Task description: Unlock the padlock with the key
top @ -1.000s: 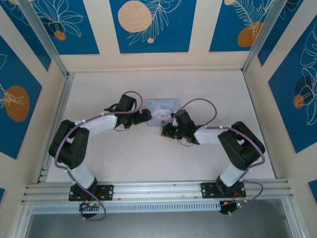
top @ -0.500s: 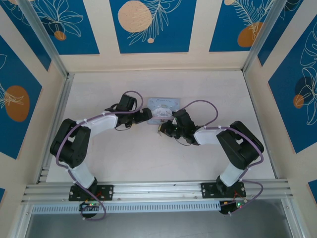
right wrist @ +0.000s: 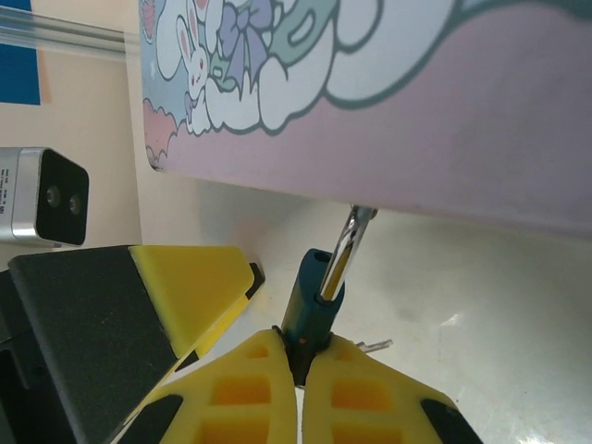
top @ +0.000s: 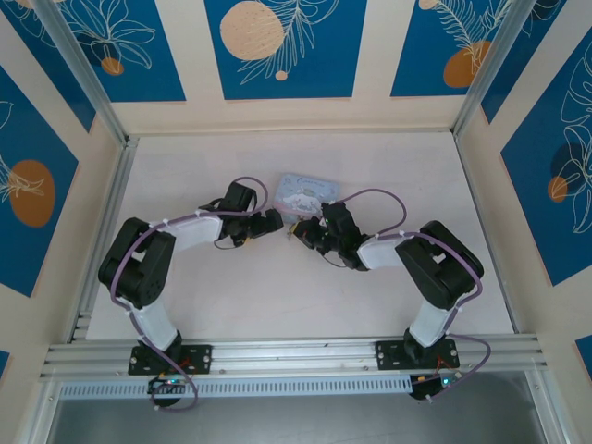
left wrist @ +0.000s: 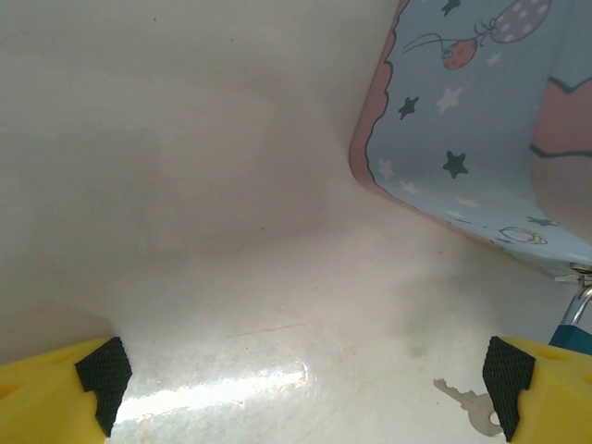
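Observation:
The padlock (right wrist: 310, 310), dark blue-grey, hangs by its metal shackle (right wrist: 339, 252) from the edge of the light blue cartoon tin (right wrist: 388, 102). One shackle leg sits in the body; the other hole is empty. My right gripper (right wrist: 299, 356) is shut on the padlock body. The key (left wrist: 474, 407) hangs off the table at the padlock (left wrist: 573, 326), by my left gripper's right finger (left wrist: 541, 388); its tip (right wrist: 375, 346) shows behind the right fingers. My left gripper (left wrist: 305, 375) is open, with bare table between its fingers. Both grippers (top: 276, 220) (top: 298, 231) meet at the tin's near edge.
The tin (top: 310, 190) lies slightly turned in the middle of the white table (top: 388, 166). My left gripper's finger (right wrist: 190, 287) sits close beside the right fingers. Frame rails run along the left side (top: 102, 231) and the near edge (top: 296, 353).
My right gripper has moved up and left toward the tin's near edge. The tin has turned slightly. The left arm has shifted a little.

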Controlling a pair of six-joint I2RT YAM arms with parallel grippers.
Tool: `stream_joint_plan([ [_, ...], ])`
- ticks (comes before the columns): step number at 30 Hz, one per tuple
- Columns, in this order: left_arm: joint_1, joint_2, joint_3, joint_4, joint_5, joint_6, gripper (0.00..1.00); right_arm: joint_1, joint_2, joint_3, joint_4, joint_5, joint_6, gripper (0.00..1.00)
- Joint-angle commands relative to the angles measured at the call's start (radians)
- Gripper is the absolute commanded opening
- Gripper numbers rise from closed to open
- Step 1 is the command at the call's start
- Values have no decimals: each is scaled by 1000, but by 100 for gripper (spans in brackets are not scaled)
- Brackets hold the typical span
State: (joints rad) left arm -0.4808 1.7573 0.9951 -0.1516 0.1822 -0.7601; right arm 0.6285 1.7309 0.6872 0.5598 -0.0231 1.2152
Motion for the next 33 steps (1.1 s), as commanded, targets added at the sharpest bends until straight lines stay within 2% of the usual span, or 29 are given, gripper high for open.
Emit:
stream_joint_plan([
  [1, -5, -35, 21, -64, 23, -1, 99, 13, 29, -32, -254, -63, 96, 0],
  [10, -7, -138, 36, -96, 46, -10, 99, -28, -5, -95, -363, -107, -39, 0],
  [17, -13, -228, 40, -115, 56, -28, 99, -90, 17, -171, -345, -171, -124, 0],
  [22, -15, -275, 55, -135, 43, -20, 99, -133, -41, -243, -308, -195, -147, 3],
  [24, -14, -274, 71, -147, 31, -5, 99, -142, -72, -242, -322, -186, -153, 6],
  [33, -15, -208, 140, -185, -15, 47, 99, -180, -114, -98, -425, -167, -192, 7],
])
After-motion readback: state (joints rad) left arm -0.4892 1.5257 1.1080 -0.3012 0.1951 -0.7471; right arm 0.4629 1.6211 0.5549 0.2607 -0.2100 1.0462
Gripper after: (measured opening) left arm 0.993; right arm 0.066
